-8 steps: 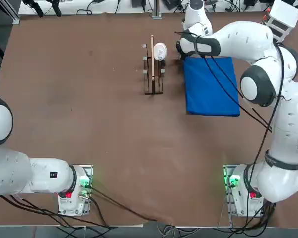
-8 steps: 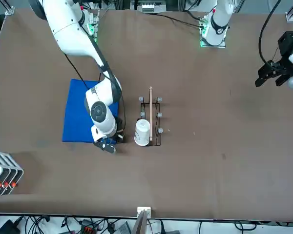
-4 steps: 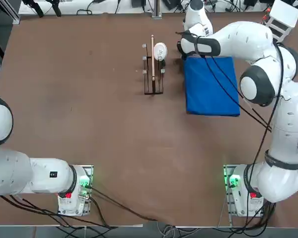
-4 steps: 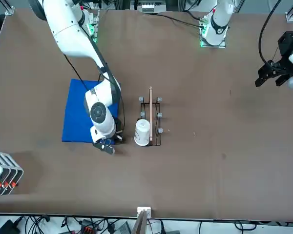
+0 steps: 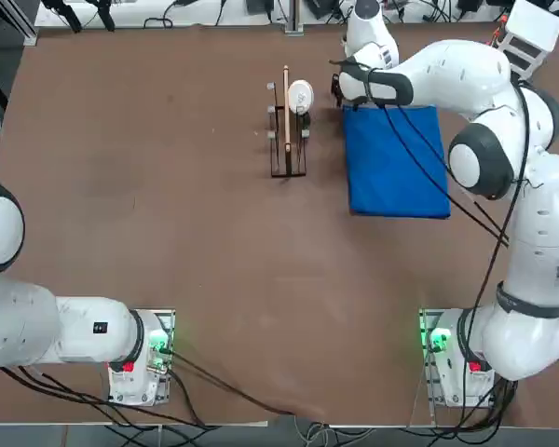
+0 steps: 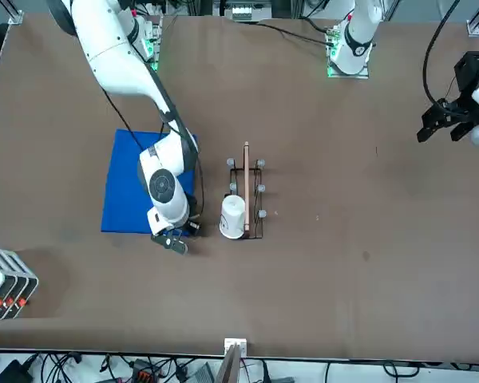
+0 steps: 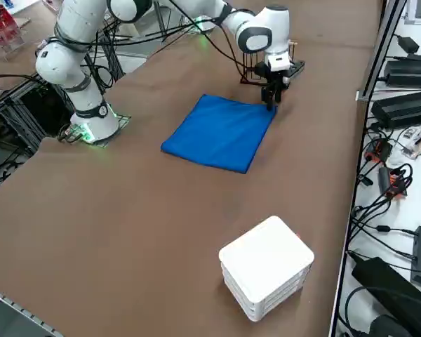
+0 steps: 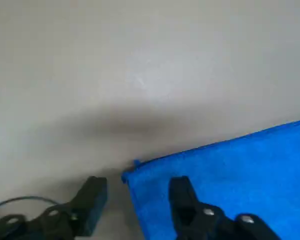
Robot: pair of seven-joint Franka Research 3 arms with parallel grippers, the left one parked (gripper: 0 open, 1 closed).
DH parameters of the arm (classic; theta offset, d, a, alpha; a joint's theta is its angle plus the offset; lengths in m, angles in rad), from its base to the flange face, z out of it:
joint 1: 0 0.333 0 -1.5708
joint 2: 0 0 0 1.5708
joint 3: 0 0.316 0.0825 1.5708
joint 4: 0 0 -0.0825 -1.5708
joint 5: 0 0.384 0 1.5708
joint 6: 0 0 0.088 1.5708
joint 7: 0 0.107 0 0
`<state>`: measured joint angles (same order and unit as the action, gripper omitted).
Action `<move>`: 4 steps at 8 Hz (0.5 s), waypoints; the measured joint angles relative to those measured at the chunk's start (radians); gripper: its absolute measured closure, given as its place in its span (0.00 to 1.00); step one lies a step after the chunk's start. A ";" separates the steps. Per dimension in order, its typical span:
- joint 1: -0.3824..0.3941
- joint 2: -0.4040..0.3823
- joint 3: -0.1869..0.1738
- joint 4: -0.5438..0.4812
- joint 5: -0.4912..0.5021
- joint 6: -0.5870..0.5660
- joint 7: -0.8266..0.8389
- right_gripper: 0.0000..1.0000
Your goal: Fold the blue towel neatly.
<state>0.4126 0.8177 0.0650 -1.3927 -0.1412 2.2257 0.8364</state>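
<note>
Right gripper (image 8: 138, 205): black, angular fingers parted wide, nothing between the tips but a cloth corner lying below them. Position: low over the far inner corner of the blue towel (image 7: 221, 133), one finger above the cloth, the other above bare table.

Towel: plain royal blue, matte, soft-looking fabric; lies flat in front of the right arm (image 5: 484, 149), near the rack. Outline close to a rectangle, edges fairly straight, a raised seam line along one side (a tiny blue nub sticks out by the corner, seen from the wrist).

Table (image 6: 319, 263): brown, smooth, faintly marked surface.

Rack (image 5: 288, 140): small, thin dark wire frame with pale round knobs, left of the towel from overhead. A light, slender wooden rod (image 6: 247, 183) runs along it; a white, rounded cup-like piece (image 6: 232, 217) sits at its side.

White box (image 7: 266, 267): block-shaped, rounded corners, smooth flat top, ribbed sides; stands on the table, well apart from the towel.
</note>
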 joint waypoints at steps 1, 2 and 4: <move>0.003 -0.002 0.001 0.053 0.000 -0.083 -0.003 0.01; 0.006 -0.006 0.001 0.108 0.000 -0.168 -0.012 0.00; 0.002 -0.032 -0.003 0.200 -0.003 -0.335 -0.071 0.00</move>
<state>0.4146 0.7858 0.0623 -1.1923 -0.1442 1.8904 0.7657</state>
